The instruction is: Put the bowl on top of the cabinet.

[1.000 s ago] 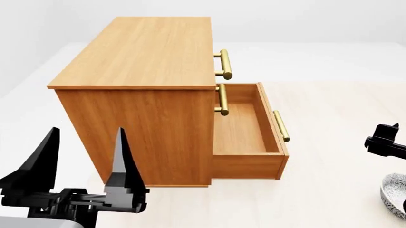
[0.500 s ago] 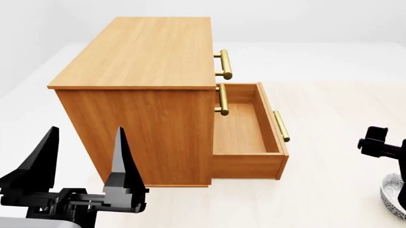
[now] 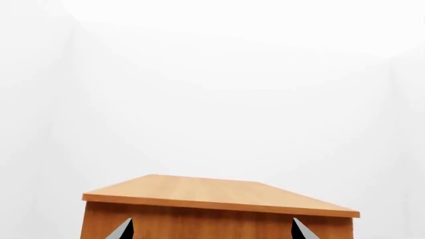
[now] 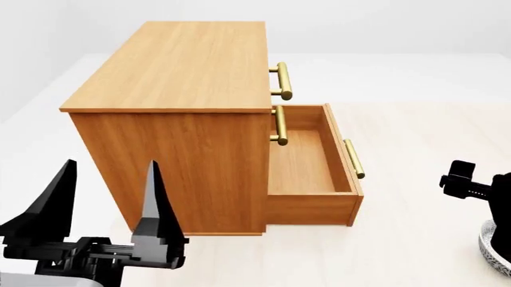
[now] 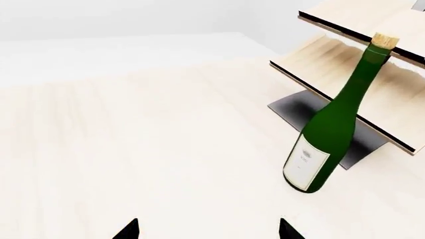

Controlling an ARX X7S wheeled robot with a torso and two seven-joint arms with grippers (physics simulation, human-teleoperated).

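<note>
Bowl (image 4: 493, 251) sits at the head view's lower right edge, on the pale desk (image 4: 415, 239), mostly cut off. Right arm has shifted leftward over the last second, covering more of it; right gripper's state cannot be told here. Left gripper (image 4: 100, 191) hangs idle, fingers apart, beside the cabinet (image 4: 183, 66), whose top is bare.

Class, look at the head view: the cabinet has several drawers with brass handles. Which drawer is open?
The lowest drawer is open: it is pulled out to the right of the cabinet, showing its bare inside. The two handles above it sit flat against closed fronts.
</note>
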